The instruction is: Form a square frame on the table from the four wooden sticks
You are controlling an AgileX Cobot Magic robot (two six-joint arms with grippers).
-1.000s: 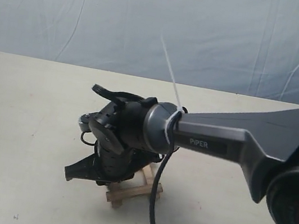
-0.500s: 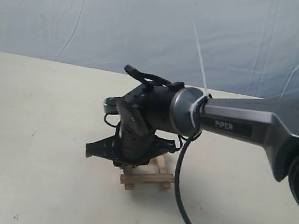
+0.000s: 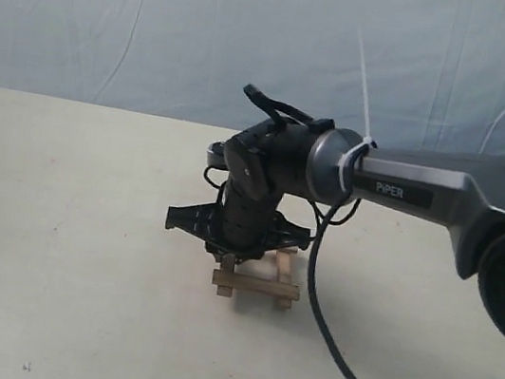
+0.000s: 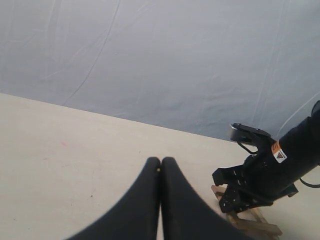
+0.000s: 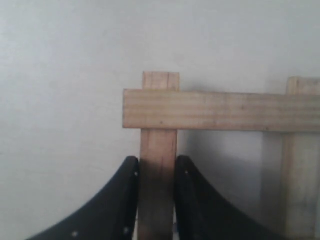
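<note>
Right pincer (image 5: 157,162) down low, narrowed onto one under-strip (image 5: 159,142) of the square frame (image 3: 257,284), fingers (image 5: 125,200) pressed against both its sides. Just past the tips, cross strip (image 5: 220,110) lying over that one and over a second under-strip (image 5: 298,170) beside it. Frame near the middle of the table (image 3: 52,244), seemingly flat, far edge masked by the black wrist (image 3: 251,199). Left pincer (image 4: 160,162) well apart from the frame, tips closed together on nothing.
</note>
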